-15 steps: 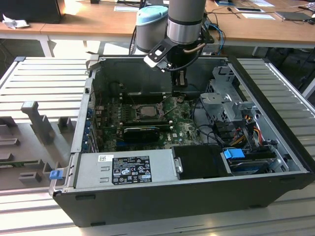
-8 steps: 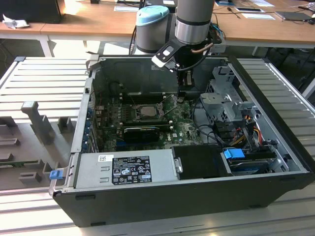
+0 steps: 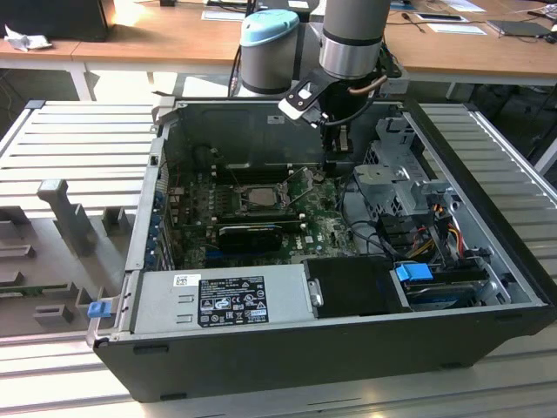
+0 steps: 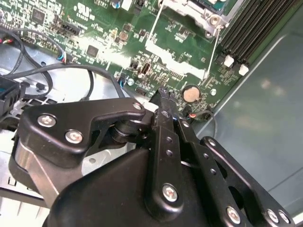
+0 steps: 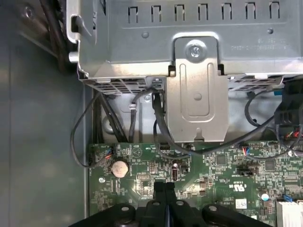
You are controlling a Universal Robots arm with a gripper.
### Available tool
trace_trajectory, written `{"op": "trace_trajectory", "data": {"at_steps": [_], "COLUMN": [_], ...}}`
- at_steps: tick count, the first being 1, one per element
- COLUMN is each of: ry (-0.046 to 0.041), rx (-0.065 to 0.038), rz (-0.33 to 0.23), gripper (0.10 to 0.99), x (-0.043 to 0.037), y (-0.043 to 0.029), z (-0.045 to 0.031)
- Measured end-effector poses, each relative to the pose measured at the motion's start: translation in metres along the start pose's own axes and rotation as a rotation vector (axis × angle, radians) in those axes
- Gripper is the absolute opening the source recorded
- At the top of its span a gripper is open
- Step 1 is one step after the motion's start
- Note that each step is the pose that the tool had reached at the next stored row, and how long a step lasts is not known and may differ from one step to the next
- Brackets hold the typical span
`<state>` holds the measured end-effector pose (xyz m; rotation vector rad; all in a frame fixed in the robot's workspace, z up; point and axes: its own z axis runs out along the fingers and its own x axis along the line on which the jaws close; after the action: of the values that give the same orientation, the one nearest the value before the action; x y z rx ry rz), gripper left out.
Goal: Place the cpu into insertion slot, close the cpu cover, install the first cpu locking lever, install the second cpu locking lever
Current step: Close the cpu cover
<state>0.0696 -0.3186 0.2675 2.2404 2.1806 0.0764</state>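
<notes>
The two black fingers (image 5: 159, 187) are pressed together, tip to tip, and nothing is between them. In both wrist views the gripper (image 5: 164, 183) (image 4: 164, 93) hangs just above the green board (image 5: 222, 165), near the board's edge and not touching it. A small round battery (image 5: 119, 167) sits on the board just beside the tips. Past that edge of the board stands a grey metal cage (image 5: 196, 90), and black cables (image 5: 161, 123) run from under it down to the board.

In the exterior view the gripper (image 3: 333, 161) points straight down inside the open case (image 3: 287, 357), close to the far wall. The arm (image 3: 352, 39) comes down from above, a thick grey tube standing upright, with a pale blue cap on the joint next to it. The case lies on its side on a grey slatted table (image 3: 78, 148).

The slot (image 3: 260, 198) is in the middle of the board, well apart from the gripper, toward the exterior view's left of it. It is a square with a grey middle. I cannot tell if the cpu lies in it. The cover (image 3: 261, 186) is a dull silver frame, and it stands open, swung up off the slot toward the gripper's side. In the second wrist view two thin wire levers (image 4: 152, 28) run along the sides of the slot's corner.
</notes>
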Motion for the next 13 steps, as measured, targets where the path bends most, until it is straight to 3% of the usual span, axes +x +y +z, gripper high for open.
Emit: {"op": "trace_trajectory", "data": {"at_steps": [4, 10, 13], "ry": [0.0, 0.0007, 0.0025], "rx": [0.0, 0.0, 0.0], "rz": [0.0, -0.003, -0.004], "gripper": [0.106, 0.106, 0.106], "x": [-0.0001, -0.0005, -0.0007], "y": [0.0002, -0.0007, -0.0067], "z": [0.0039, 0.0191, 0.0238]}}
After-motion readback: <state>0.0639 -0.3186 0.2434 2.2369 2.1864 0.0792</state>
